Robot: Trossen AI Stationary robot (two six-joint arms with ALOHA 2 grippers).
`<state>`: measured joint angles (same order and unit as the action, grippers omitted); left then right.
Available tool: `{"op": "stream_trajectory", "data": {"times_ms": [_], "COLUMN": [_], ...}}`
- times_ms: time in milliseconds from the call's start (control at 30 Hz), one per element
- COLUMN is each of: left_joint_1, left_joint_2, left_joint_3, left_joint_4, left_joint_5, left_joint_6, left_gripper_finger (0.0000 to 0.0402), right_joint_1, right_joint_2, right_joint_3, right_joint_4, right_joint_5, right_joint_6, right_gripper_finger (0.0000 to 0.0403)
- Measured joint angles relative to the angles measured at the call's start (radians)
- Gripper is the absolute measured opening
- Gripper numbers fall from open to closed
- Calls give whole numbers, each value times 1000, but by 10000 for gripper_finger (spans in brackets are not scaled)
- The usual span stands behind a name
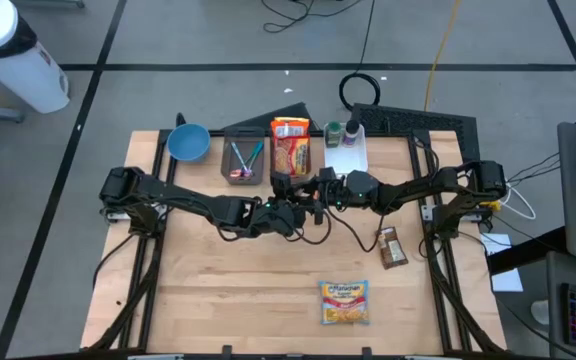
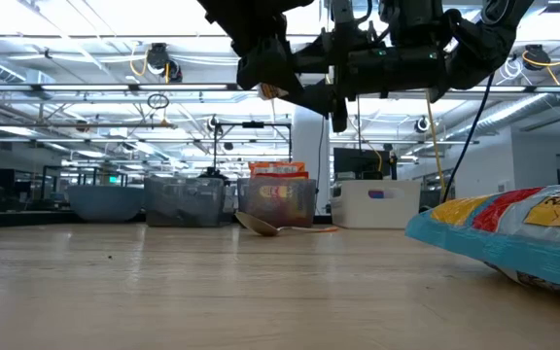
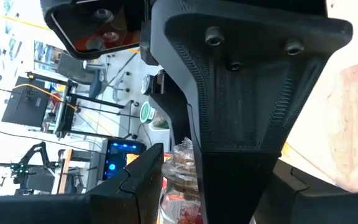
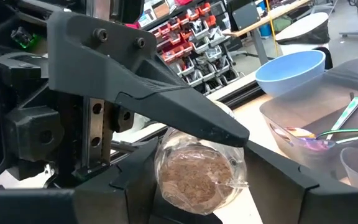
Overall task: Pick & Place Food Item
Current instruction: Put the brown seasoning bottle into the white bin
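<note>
Both arms meet above the middle of the wooden table (image 1: 228,290), near its far side. The left gripper (image 1: 293,212) and the right gripper (image 1: 318,190) are raised clear of the surface, close together. In the right wrist view, the right gripper's fingers (image 4: 166,99) bracket a clear-wrapped round brown food item (image 4: 194,174), which sits between them; whether they press on it cannot be told. The left gripper's fingers are apart. Along the far edge stand a blue bowl (image 1: 187,142), a utensil bin (image 1: 244,157) and a bin of snack packets (image 1: 291,146). A ramen packet (image 1: 344,301) lies near the front edge, and a small brown bar (image 1: 392,246) lies toward the right.
</note>
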<state>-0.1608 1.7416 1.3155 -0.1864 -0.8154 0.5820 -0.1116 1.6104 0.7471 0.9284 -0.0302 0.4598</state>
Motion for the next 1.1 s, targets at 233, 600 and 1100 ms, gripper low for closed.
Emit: {"op": "stream_trajectory", "data": {"times_ms": [233, 600, 1100], "left_joint_1": [0, 1, 1], "left_joint_2": [0, 0, 0], "left_joint_3": [0, 1, 1], "left_joint_4": [-2, -14, -27], "left_joint_5": [16, 39, 53], "left_joint_6": [-15, -20, -42], "left_gripper_finger": [188, 188, 188], "right_joint_1": [-5, -5, -6], "right_joint_2": [0, 0, 1], "right_joint_3": [-1, -2, -2], "right_joint_4": [11, 21, 27], "right_joint_5": [-3, -7, -26], "right_joint_6": [-8, -29, -48], "right_gripper_finger": [222, 215, 181]}}
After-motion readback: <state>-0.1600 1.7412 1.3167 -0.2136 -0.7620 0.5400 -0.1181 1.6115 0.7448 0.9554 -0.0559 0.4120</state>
